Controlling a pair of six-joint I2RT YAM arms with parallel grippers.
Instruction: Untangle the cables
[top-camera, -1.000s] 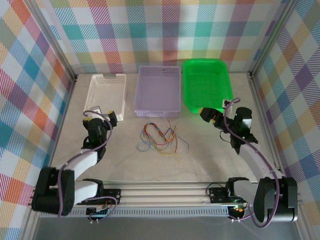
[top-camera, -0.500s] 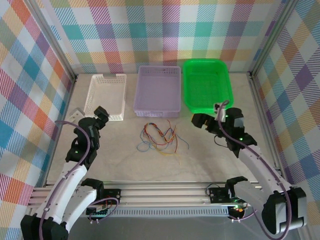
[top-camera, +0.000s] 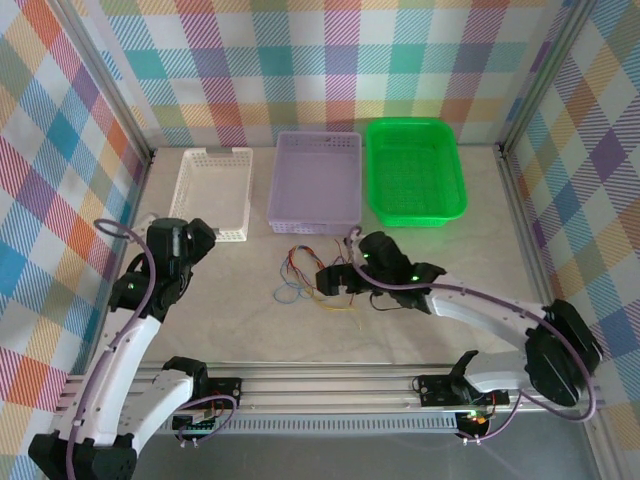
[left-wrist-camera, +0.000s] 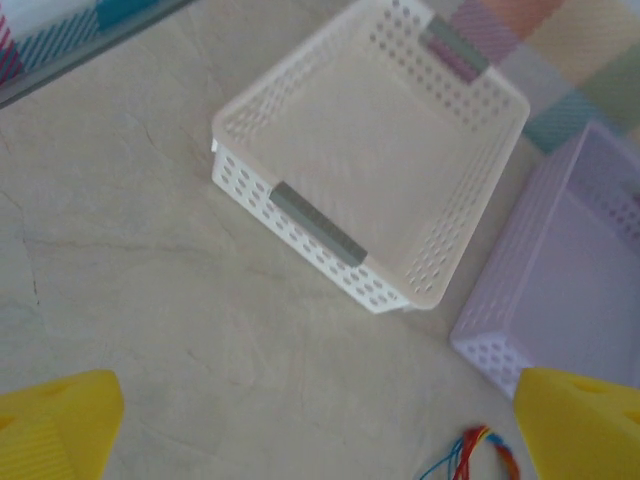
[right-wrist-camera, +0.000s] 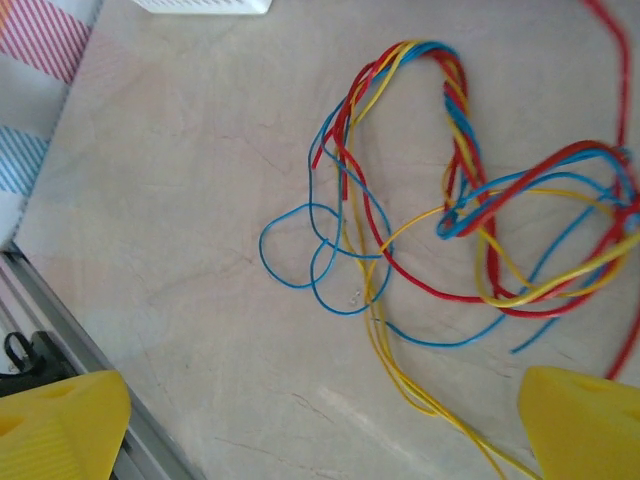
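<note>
Right wrist view: looking down at a slant on cables (right-wrist-camera: 450, 230), knotted mid-surface (right-wrist-camera: 150, 200), just in front of purple basket (top-camera: 315, 190). Right pincer (right-wrist-camera: 320, 430) spread wide, empty, over the knot: probably staged for a first pick. Right arm stretched low toward centre, wrist pitched down. Left pincer (left-wrist-camera: 320, 430) wide too, empty, by white basket (left-wrist-camera: 250, 190), arm raised, clear of the tangle, likely standing by.

Bright plaid walls (top-camera: 300, 70) enclose a pale marbled tabletop (top-camera: 240, 330) edged by aluminium rails (top-camera: 330, 385).
</note>
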